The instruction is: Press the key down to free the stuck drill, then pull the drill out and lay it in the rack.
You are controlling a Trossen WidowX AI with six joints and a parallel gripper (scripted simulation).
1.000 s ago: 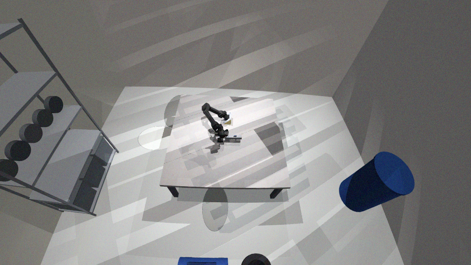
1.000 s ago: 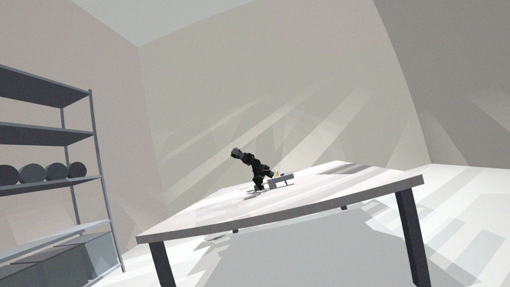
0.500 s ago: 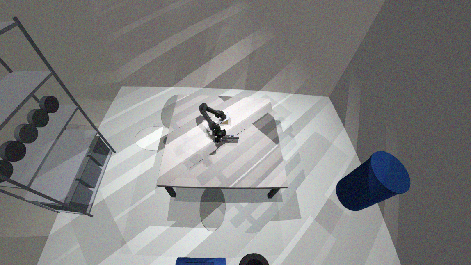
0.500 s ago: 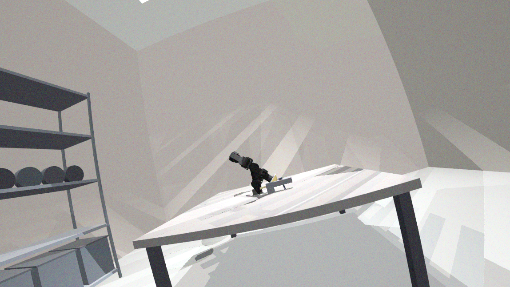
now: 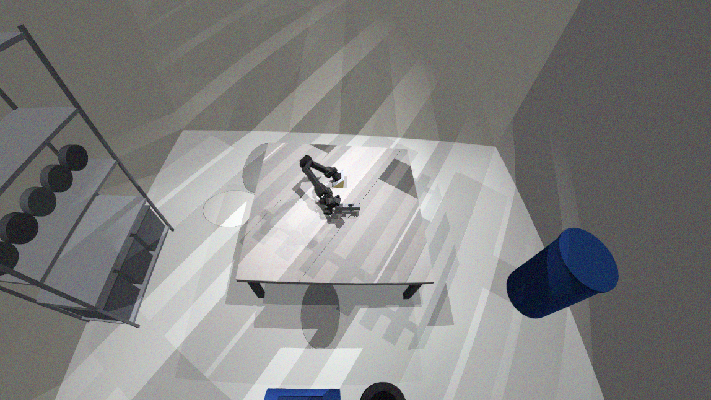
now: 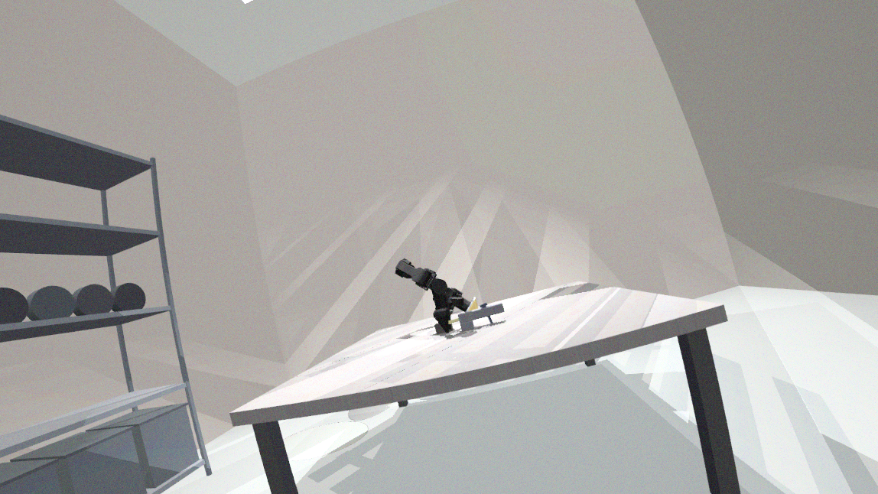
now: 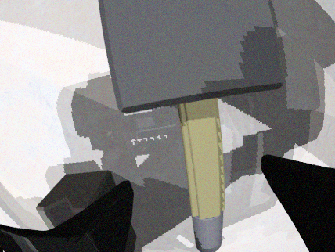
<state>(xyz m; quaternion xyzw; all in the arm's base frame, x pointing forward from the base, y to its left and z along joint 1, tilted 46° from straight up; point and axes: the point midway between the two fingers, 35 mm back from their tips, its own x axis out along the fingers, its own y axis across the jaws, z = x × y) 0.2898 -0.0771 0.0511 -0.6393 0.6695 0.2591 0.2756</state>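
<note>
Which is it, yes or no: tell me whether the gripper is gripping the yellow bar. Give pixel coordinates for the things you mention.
No, the bar point(image 7: 203, 168) stands between parted fingers, touching neither.

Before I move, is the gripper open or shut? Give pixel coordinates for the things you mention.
Open. In the wrist view, the gripper's point(image 5: 341, 176) point(image 6: 468, 305) point(image 7: 197, 169) fingers stand wide apart, with gaps either side of the yellow bar point(image 7: 203, 164).

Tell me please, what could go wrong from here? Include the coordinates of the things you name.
Two risks, in my judgement:

1. The open pincer point(image 5: 340, 176) point(image 6: 469, 306) point(image 7: 199, 176) has its black fingers on both sides of the yellow bar point(image 7: 203, 162), with a wider gap on the image's left. If it closes off-centre, one finger may push the bar sideways before the other meets it.

2. The bar's far end meets the grey block point(image 7: 188, 51) in the wrist view. A crooked pull might jam it there.
</note>
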